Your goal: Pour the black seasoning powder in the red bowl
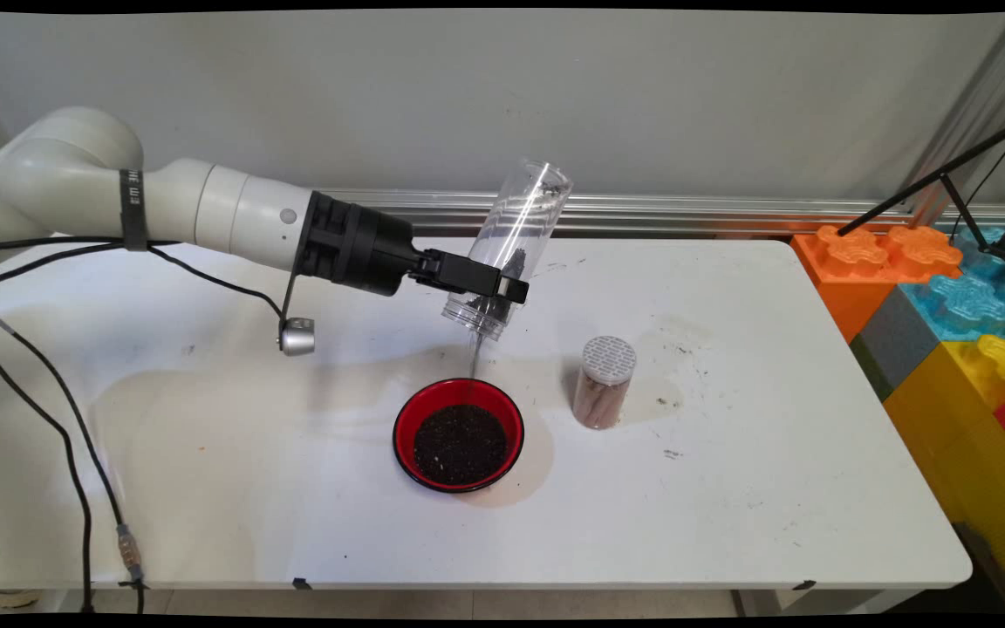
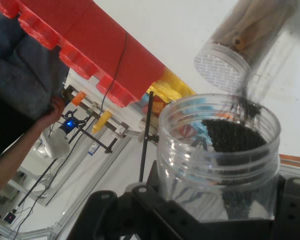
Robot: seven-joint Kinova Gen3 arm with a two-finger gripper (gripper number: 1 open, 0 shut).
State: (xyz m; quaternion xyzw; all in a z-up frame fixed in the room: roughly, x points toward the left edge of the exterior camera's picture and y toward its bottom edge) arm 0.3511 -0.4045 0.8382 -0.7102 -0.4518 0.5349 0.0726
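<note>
Gripper: the black gripper (image 1: 487, 291) reaches in from the left, slanting down toward the table, its fingers closed around a clear plastic jar (image 1: 511, 249) near the jar's mouth.
Jar: tilted with its open mouth down and its closed end up and to the right; a little dark granular stuff lies inside near the mouth.
Stream: a thin dark stream (image 1: 474, 359) falls from the jar's mouth toward the bowl below.
Bowl: a red bowl (image 1: 459, 433) sits on the white table (image 1: 729, 488) just under the jar, holding a heap of the same dark grains (apart from the jar, not touching it).
Shaker: a small clear shaker (image 1: 605, 382) with a white perforated lid stands upright just right of the bowl, holding brown stick-like contents.
Blocks: large orange, blue, yellow and red toy blocks (image 1: 956, 314) are stacked beyond the table's right end, with a black stand over them.
Main view only: the bowl, the height of the jar above it, and the whole jar's tilt.
Hand view only: the jar's mouth (image 2: 219, 150) seen from close by, dark grains (image 2: 233, 135) banked against its inner wall and spilling over the rim, and the shaker's lid (image 2: 221, 69) beyond it; a person's arm (image 2: 20, 145) shows at the left edge (hidden in the main view).
</note>
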